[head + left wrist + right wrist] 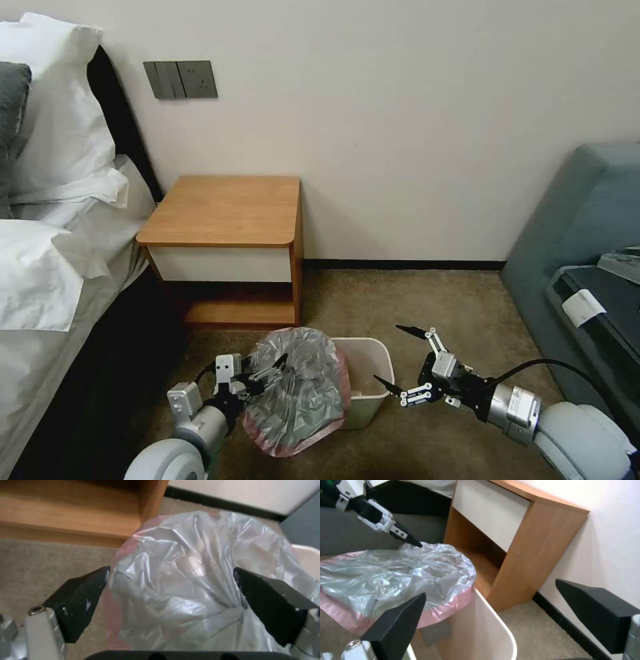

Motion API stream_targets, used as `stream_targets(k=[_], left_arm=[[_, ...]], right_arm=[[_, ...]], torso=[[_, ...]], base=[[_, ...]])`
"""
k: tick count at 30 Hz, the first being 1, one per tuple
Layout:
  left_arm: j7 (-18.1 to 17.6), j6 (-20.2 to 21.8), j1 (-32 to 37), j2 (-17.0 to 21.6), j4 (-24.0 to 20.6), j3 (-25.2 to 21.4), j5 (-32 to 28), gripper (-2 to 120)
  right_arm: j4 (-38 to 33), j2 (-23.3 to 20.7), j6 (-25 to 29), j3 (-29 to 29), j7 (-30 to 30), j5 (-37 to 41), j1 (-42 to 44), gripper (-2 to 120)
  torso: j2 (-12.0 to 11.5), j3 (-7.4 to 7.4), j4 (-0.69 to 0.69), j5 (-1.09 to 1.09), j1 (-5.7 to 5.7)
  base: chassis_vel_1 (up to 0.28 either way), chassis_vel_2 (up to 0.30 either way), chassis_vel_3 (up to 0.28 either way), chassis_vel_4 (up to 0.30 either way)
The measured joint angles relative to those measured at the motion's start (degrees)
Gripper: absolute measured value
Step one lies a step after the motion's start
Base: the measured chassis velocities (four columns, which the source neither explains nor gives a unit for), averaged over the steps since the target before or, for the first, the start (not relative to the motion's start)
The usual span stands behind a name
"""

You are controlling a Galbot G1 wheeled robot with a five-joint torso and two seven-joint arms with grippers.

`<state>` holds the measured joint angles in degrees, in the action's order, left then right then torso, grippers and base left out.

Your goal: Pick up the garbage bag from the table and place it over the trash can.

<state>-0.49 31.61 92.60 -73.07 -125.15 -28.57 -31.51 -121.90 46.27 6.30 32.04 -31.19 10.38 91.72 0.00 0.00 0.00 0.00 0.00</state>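
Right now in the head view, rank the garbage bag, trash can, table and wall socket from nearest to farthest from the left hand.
1. Garbage bag, right at the left hand.
2. Trash can, just beyond the bag.
3. Table, farther back beside the bed.
4. Wall socket, up on the wall.

The carpeted floor [427,307] carries the table [227,210] (against the wall) and the trash can [368,387] just before it.

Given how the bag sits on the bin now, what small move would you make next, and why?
Probably bring the open right tool to the garbage bag's rim and draw it across the trash can. The bag covers just the left side; the left tool is open around it.
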Motion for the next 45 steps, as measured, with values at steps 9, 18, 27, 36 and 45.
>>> stream_targets(k=[9, 18, 27, 36, 45], left_arm=[[1.92, 4.66, -0.59, -0.1, 0.02, -0.21, 2.38, 96], [2.86, 5.5, -1.62, -0.77, 1.34, 0.12, 2.58, 96], [3.46, 5.72, -3.27, -1.38, 2.8, 1.61, 0.07, 95], [3.24, 5.53, -4.11, -1.58, 3.5, 1.27, -0.12, 93], [3.65, 7.94, -5.3, -1.96, 4.41, 0.32, -0.67, 65]], right_arm=[[0.03, -0.36, 0.02, -0.99, 0.36, 0.02, -0.91, 100], [-0.13, -0.68, 0.29, -1.1, 0.4, 0.16, -0.98, 100], [-0.85, -0.68, 0.38, -1.79, 0.47, 0.17, -1.14, 100], [-1.04, -0.37, 0.34, -2.0, 0.47, 0.0, -0.81, 100], [-1.17, -0.56, 0.36, -2.23, 0.38, -0.03, -0.85, 100]], torso=[[0.0, 0.0, 0.0, -0.01, 0.0], [0.0, 0.0, 0.0, 0.0, 0.0], [0.0, 0.0, 0.0, 0.0, 0.0], [0.0, 0.0, 0.0, 0.0, 0.0], [0.0, 0.0, 0.0, 0.0, 0.0]], base=[[0.0, 0.0, 0.0, 0.0], [0.0, 0.0, 0.0, 0.0], [0.0, 0.0, 0.0, 0.0], [0.0, 0.0, 0.0, 0.0], [0.0, 0.0, 0.0, 0.0]])
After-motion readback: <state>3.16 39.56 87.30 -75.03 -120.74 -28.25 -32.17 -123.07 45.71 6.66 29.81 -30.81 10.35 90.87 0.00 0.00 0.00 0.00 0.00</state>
